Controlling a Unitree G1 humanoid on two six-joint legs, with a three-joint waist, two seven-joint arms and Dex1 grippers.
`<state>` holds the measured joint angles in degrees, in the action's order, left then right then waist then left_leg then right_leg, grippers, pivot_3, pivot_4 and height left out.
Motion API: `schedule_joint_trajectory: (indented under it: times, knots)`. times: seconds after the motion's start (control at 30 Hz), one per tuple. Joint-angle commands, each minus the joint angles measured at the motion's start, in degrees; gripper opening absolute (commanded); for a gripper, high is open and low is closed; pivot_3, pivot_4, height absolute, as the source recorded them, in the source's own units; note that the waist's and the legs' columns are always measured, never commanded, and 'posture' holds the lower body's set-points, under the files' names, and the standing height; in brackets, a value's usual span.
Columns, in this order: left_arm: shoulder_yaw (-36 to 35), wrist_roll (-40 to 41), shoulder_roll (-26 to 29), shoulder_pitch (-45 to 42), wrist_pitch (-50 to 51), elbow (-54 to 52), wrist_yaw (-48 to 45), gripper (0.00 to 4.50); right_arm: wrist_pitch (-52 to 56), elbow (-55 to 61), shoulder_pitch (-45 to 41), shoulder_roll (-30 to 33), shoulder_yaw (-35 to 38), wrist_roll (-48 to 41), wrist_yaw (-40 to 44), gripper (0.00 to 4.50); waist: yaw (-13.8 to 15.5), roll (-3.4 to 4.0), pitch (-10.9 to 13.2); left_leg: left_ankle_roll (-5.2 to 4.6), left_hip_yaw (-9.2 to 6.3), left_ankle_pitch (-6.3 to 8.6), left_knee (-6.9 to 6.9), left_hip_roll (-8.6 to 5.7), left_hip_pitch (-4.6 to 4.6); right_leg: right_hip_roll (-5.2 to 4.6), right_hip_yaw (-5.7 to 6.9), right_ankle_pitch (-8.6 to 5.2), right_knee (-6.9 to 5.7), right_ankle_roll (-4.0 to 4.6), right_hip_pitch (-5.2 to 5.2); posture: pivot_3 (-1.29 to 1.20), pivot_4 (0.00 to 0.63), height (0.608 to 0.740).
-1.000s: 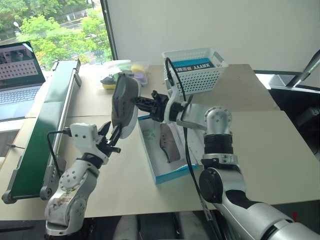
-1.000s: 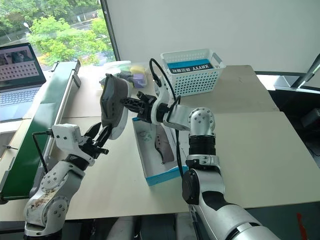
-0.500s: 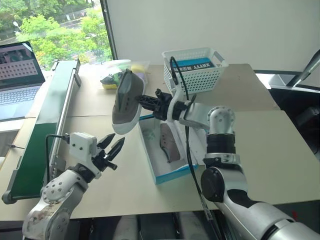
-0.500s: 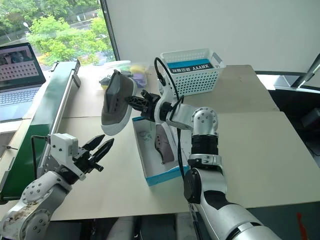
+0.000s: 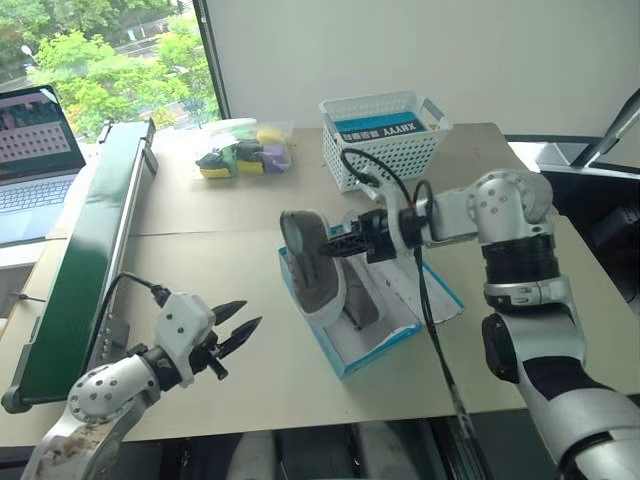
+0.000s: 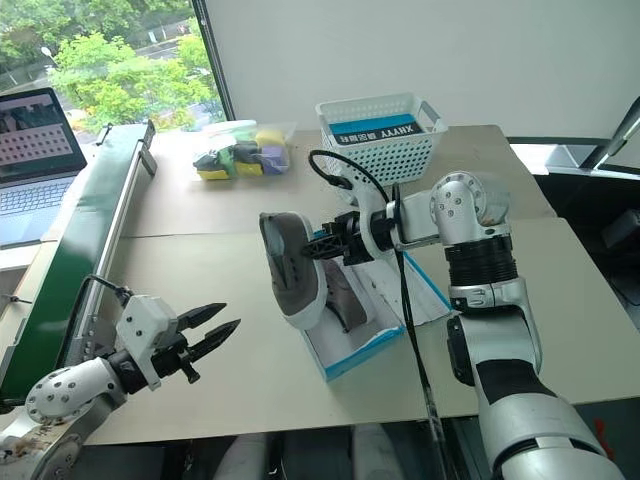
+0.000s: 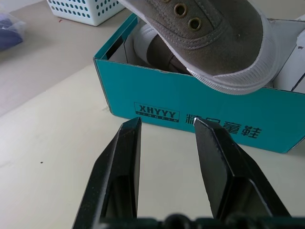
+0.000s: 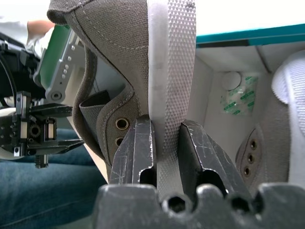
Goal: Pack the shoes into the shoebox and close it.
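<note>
My right gripper (image 5: 335, 247) is shut on the sole edge of one of the grey shoes (image 5: 310, 265), which it holds on its side, tilted over the left wall of the open blue shoebox (image 5: 372, 352). The other shoe (image 5: 364, 303) lies inside the box. In the right wrist view the fingers (image 8: 138, 152) pinch the ribbed pale sole (image 8: 171, 71). My left gripper (image 5: 238, 333) hangs open and empty over the table, left of the box and level with its blue side (image 7: 214, 121). The lid (image 5: 432, 292) lies open to the right.
A white lattice basket (image 5: 385, 140) stands behind the box. Small bagged items (image 5: 240, 155) lie at the back left. A long green conveyor (image 5: 80, 260) runs along the left side, with a laptop (image 5: 35, 150) beyond it. A small packet (image 8: 236, 93) lies inside the box.
My right gripper has carried the shoe down and to the right, from high over the table to the box's left wall. My left gripper moved away from the shoe and drew back and down.
</note>
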<state>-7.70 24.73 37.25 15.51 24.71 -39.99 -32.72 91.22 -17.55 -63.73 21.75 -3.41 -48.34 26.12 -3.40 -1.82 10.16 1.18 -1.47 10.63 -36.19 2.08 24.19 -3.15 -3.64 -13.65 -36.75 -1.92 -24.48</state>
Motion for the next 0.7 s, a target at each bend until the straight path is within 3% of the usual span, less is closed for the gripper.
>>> schedule_joint_trajectory:
  times: [0.03, 0.27, 0.43, 0.7]
  knots:
    - [0.92, -0.65, -0.88, -0.47, -1.16, -1.39, -0.03, 1.86, -0.15, -6.95, -8.44, -0.28, 3.12, 1.88, 2.53, 0.40, -0.02, 0.00, 0.01, 0.00, 0.01, 0.00, 0.00, 0.00, 0.00, 0.00, -0.01, 0.01, -0.02, 0.00, -0.02, 0.00, 0.150, 0.731]
    - [1.05, -1.46, -1.88, 0.26, -1.53, -1.45, 0.00, 1.86, -1.69, -17.04, -17.79, -0.40, 5.45, 4.41, 6.80, 0.40, -0.15, 0.03, 0.06, -0.01, 0.03, 0.01, 0.07, 0.00, 0.02, 0.02, -0.03, 0.01, -0.01, 0.01, -0.10, 0.00, 0.150, 0.731]
    - [0.30, -1.88, -1.89, 1.17, -2.10, -2.63, -0.36, 1.86, -0.56, -8.58, -13.44, 2.26, -3.45, 5.91, 11.13, 0.40, -0.06, 0.01, 0.06, -0.02, 0.03, 0.01, 0.09, 0.00, 0.04, 0.00, -0.03, 0.01, 0.00, 0.00, -0.10, 0.00, 0.150, 0.731]
    - [-0.60, -1.78, -1.57, 1.46, -2.00, -3.99, -0.63, 1.86, -3.22, -2.78, -7.40, 6.07, -11.37, 8.73, 15.98, 0.40, -0.09, 0.02, 0.07, -0.01, 0.03, 0.01, 0.02, -0.01, 0.04, 0.00, -0.03, 0.01, -0.08, 0.00, -0.12, 0.00, 0.150, 0.731]
